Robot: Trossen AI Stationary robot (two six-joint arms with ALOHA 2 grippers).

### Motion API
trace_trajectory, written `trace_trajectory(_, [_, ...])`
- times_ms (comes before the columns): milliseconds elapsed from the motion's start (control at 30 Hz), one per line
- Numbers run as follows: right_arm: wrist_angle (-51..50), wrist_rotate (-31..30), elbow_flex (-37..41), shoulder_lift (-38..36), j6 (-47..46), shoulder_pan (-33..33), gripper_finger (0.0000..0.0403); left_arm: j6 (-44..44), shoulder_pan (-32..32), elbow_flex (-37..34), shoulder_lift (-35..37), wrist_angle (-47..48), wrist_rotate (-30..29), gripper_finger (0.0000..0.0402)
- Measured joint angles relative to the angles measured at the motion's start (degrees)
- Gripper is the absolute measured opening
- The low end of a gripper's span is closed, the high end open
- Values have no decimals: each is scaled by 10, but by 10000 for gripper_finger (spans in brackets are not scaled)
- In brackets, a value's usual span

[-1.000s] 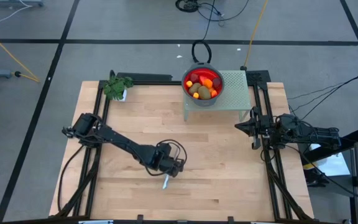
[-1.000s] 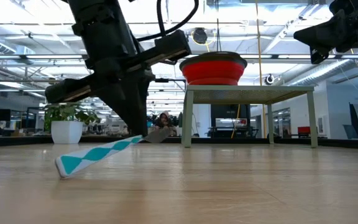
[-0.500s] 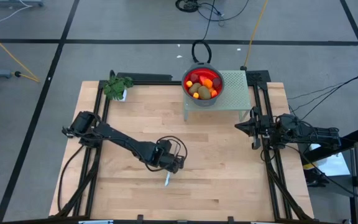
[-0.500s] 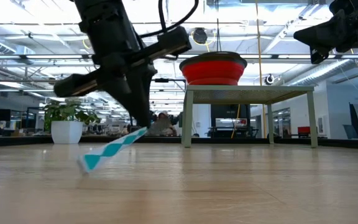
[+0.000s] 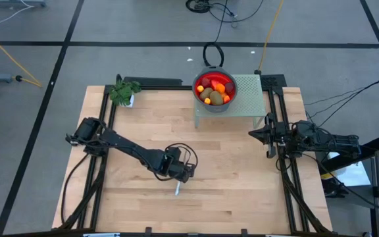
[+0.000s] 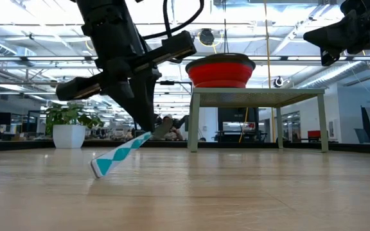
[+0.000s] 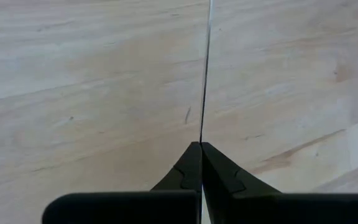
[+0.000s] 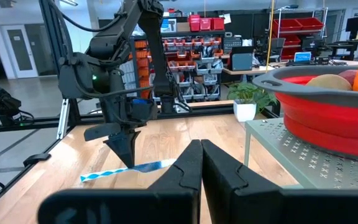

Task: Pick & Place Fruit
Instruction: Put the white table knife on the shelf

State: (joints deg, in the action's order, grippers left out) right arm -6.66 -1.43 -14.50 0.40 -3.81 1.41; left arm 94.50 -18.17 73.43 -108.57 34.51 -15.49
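We find the fruit [image 5: 214, 90] piled together in a red bowl [image 5: 204, 76] with a grey rim, which stands on a small pale-green perforated stand [image 5: 249, 92] near the far edge of the tabletop [image 5: 242, 171], towards its right corner. We count olive-brown ovals, dark red balls and small orange bits in it; no piece lies loose on the wood that we can see. So either the gathering is done or the taking-out has not begun, and we cannot tell which from this moment alone.

The left gripper [image 5: 179, 182] is busy with something else. It hangs over the middle of the tabletop, nearer the near edge, its fingers pressed together on the blade of a knife [image 6: 122, 153]. In the low view the knife slopes down from the fingers, its teal-and-white handle end lowest, at or just above the wood. In the left wrist view we see only the thin blade edge running forward from the closed tips.

The right gripper [image 5: 254, 135] waits at the right edge of the tabletop, fingers closed on nothing. A potted plant [image 5: 123, 91] stands at the far left corner.

We judge the knife work as a side step, with the fruit itself untouched.
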Motion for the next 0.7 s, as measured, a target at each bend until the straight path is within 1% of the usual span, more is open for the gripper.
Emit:
trace_trajectory(233, [0, 0, 0, 0, 0, 0, 0, 0, 5, -18, 0, -5, 4, 0])
trace_trajectory(467, [0, 0, 0, 0, 0, 0, 0, -5, 11, -20, -8, -11, 5, 0])
trace_trajectory(700, [6, 0, 0, 0, 0, 0, 0, -14, 16, -20, -21, -15, 29, 0])
